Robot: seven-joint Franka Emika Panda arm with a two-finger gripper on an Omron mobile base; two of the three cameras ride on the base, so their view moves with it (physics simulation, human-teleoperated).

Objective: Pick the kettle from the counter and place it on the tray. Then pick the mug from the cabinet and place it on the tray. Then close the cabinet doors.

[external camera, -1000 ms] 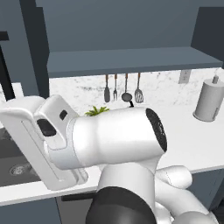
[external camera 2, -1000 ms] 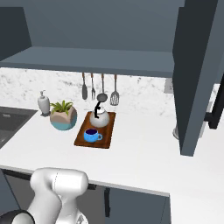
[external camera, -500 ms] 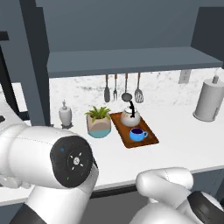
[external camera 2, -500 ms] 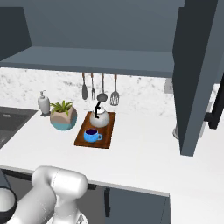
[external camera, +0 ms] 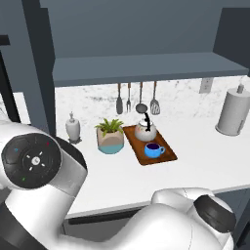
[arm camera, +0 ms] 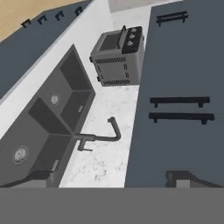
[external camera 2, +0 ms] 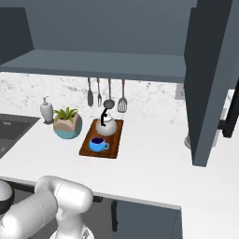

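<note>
The white kettle (external camera: 145, 130) (external camera 2: 106, 125) stands upright at the far end of the dark-brown tray (external camera: 164, 144) (external camera 2: 115, 142). The blue mug (external camera: 154, 149) (external camera 2: 97, 144) sits on the tray's near end. Above them the cabinet (external camera: 146, 69) (external camera 2: 102, 63) is open. One of the cabinet doors (external camera: 41, 73) stands out at the left, the other (external camera 2: 210, 79) at the right. My gripper (arm camera: 109, 183) is far off to the left, over the counter (arm camera: 109, 131) beside the dark sink (arm camera: 48, 118). Its fingertips (arm camera: 188, 178) stand wide apart, open, with nothing between them.
A tan-and-teal plant pot (external camera: 111, 139) (external camera 2: 67, 125) and a slim dispenser (external camera: 72, 128) (external camera 2: 45, 110) stand left of the tray. Utensils (external camera: 139, 100) hang on the wall; a paper-towel roll (external camera: 233, 112) stands far right. The hand view takes in a faucet (arm camera: 103, 135), a toaster (arm camera: 118, 57) and closed cabinet fronts (arm camera: 183, 65).
My arm has swung left and down, taking the hand out of the left base view and uncovering the tray. Kettle, mug and doors have not moved.
</note>
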